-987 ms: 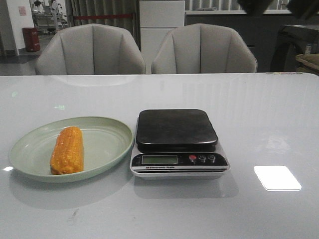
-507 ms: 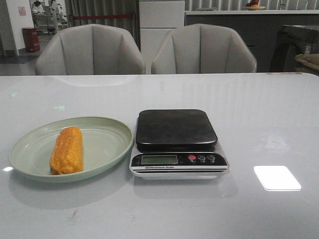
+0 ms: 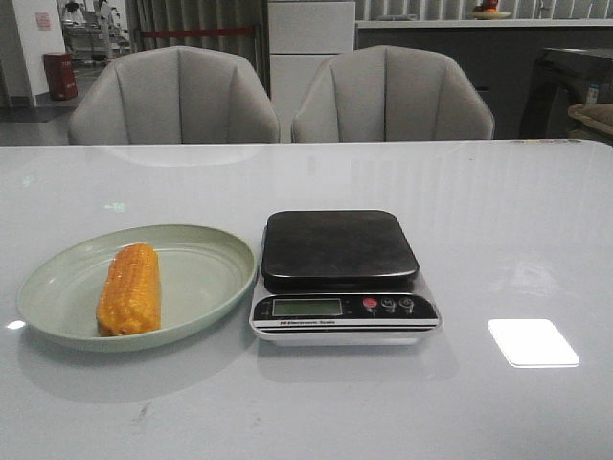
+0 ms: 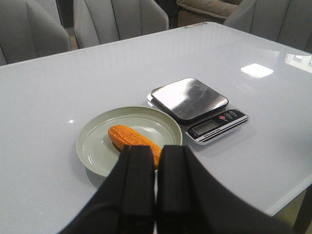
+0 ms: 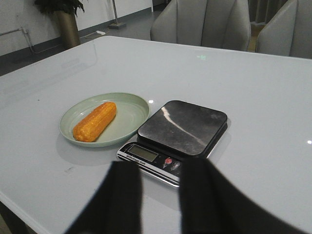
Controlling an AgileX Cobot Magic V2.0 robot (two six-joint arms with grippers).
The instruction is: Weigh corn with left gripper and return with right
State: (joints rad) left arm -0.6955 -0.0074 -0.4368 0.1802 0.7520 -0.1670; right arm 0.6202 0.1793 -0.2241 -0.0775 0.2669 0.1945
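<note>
1. The corn (image 3: 127, 289) lay on a plate (image 3: 206, 278) near the worktop's (image 3: 517, 220) front-left edge, beside the scale (image 3: 340, 273).
2. The left end effector (image 4: 155, 187) was closed and empty.
3. The right end effector (image 5: 160, 195) was spread and empty.

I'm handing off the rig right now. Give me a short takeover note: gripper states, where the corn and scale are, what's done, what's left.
Left gripper: fingers closed together, holding nothing, raised above the table near the plate.
Right gripper: fingers spread, holding nothing, raised on the near side of the scale.
Corn: lying in the green plate, left of the scale.
Scale: black platform bare.
Done: corn weighed and returned to the plate.
Left: nothing.
</note>
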